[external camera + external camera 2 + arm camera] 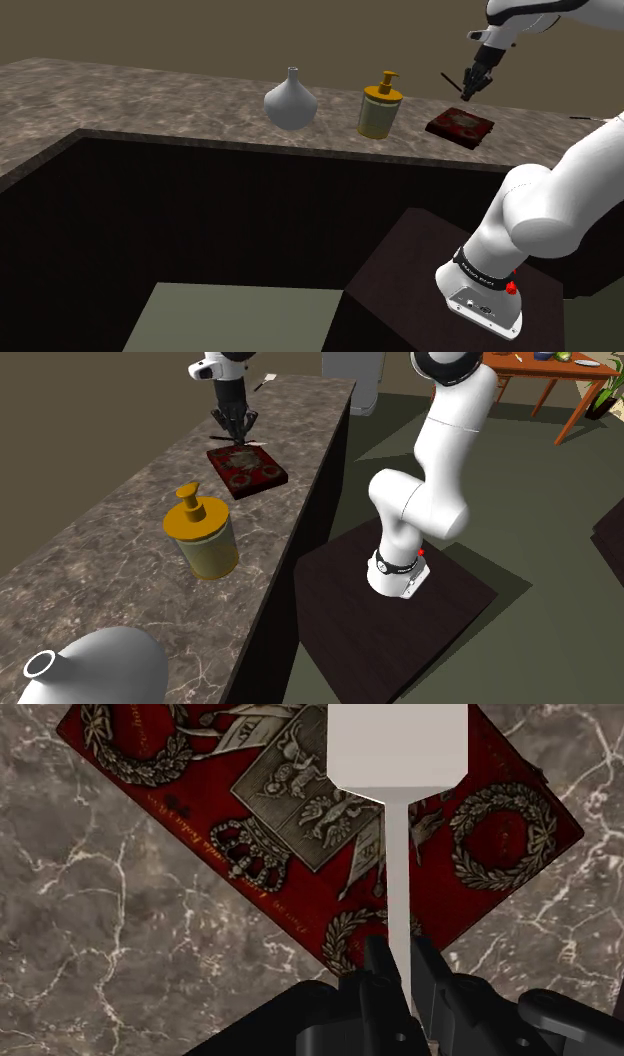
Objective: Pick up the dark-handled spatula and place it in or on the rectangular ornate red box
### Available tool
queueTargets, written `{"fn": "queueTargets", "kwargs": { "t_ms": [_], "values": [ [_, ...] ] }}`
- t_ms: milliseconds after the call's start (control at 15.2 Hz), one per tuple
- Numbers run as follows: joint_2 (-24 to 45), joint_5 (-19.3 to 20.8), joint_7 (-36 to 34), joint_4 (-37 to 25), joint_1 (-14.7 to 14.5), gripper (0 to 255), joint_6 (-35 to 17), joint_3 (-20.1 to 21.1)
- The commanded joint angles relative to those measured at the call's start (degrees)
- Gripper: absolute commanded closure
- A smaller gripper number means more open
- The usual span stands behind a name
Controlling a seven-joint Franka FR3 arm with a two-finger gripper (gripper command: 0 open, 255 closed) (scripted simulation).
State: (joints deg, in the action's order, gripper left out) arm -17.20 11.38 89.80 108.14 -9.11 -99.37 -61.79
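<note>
My gripper [400, 962] is shut on the thin pale shaft of the spatula [398, 744], whose white blade hangs over the ornate red box [190, 814]. In the shoulder view the gripper [472, 88] hovers just above the red box [460, 125] on the marble counter [130, 100], and the spatula's dark handle [449, 80] sticks out toward that view's left. The second exterior view shows the gripper [238, 430] over the far end of the box [248, 467], with the pale blade [258, 444] close above the lid.
A yellow pump dispenser [381, 108] and a grey vase [290, 100] stand on the counter to the box's left in the shoulder view. Another thin utensil [590, 118] lies further along to the right. The dark stand [400, 612] sits beside the counter.
</note>
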Motion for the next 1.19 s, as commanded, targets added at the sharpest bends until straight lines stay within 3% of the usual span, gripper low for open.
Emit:
{"fn": "queueTargets", "kwargs": {
  "t_ms": [0,66,132,330,1122],
  "values": [
    [4.28,-3.07,5.29,-3.42,-2.13,255,0.14,-6.19],
    [7.47,-5.79,8.49,-5.32,-3.85,255,0.24,-10.38],
    [22.67,-20.48,21.22,-9.42,-6.20,255,1.56,-22.87],
    [20.29,-18.13,19.64,-6.95,-3.24,255,-1.05,-18.40],
    [23.74,-21.96,22.80,1.18,-0.87,255,-9.65,-16.91]
  ]
}}
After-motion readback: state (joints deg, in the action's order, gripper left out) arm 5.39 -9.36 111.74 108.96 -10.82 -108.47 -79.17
